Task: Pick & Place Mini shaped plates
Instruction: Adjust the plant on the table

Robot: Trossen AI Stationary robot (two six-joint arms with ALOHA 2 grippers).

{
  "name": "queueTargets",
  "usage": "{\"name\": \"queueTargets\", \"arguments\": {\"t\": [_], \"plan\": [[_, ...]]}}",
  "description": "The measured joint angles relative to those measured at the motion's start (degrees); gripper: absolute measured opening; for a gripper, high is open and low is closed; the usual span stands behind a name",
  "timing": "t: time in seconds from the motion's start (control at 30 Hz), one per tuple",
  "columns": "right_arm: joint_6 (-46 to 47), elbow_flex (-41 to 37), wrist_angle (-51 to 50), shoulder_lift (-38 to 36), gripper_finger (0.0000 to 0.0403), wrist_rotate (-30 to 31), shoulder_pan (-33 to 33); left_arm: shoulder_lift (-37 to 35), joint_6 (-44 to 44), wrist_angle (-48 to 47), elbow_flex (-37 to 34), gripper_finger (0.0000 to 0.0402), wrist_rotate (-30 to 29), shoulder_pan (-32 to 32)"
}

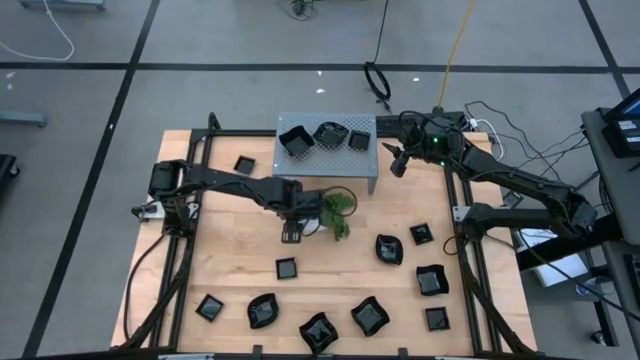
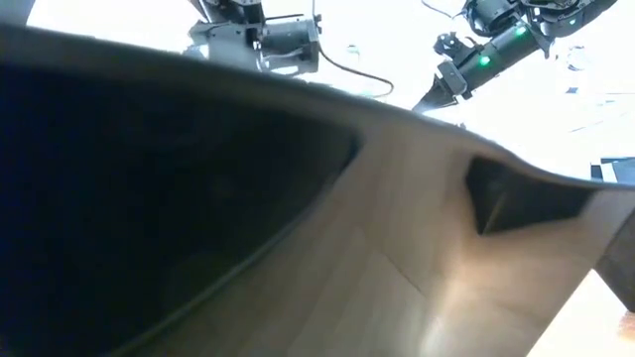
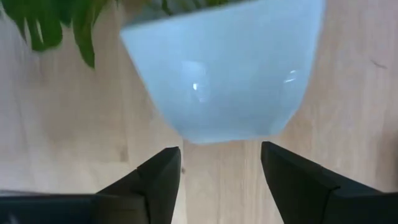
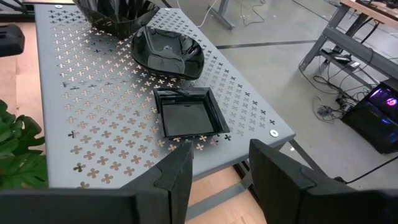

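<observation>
Left gripper reaches low over mid-table from the left, fingers spread, nothing between them. Just ahead of the fingertips stands a white pot, apart from both pads; green leaves spill over its rim. In the high view a small black square plate lies a short way from the left fingertips, toward the near edge.

Right gripper hangs off the right end of the grey perforated stand, raised, fingers parted and empty.

On the stand, nearest the right fingers: a flat square plate. Beyond it a rounded glossy dish, then a ribbed dish at the far end. High view confirms three plates on the stand.

Remaining plates lie scattered on the wooden table, well apart from either gripper: several along the near edge, a few near the right arm's base, one left of the stand.

Low view is mostly blocked by a dark shape close to the lens; both arms show above it.
</observation>
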Motion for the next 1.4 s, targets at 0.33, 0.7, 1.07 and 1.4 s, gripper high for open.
{"name": "queueTargets", "arguments": {"t": [0.33, 0.7, 1.07, 1.4], "plan": [[0.0, 0.0, 0.1, 0.0, 0.0144, 0.0, 0.0, -1.1, -2.2, 0.4, 1.3, 0.0206, 0.0, -0.6], [0.0, 0.0, 0.1, 0.0, 0.0144, 0.0, 0.0, -1.0, -3.1, 8.9, -2.2, 0.0186, 0.3, -1.5], [0.0, 0.0, 0.1, 0.0, 0.0144, 0.0, 0.0, -0.9, -6.1, 9.9, -5.0, 0.0186, -0.9, -1.4], [0.0, 0.0, 0.1, 0.0, 0.0144, 0.0, 0.0, -3.6, -9.1, -2.9, -5.0, 0.0186, -2.7, -1.2]]}}
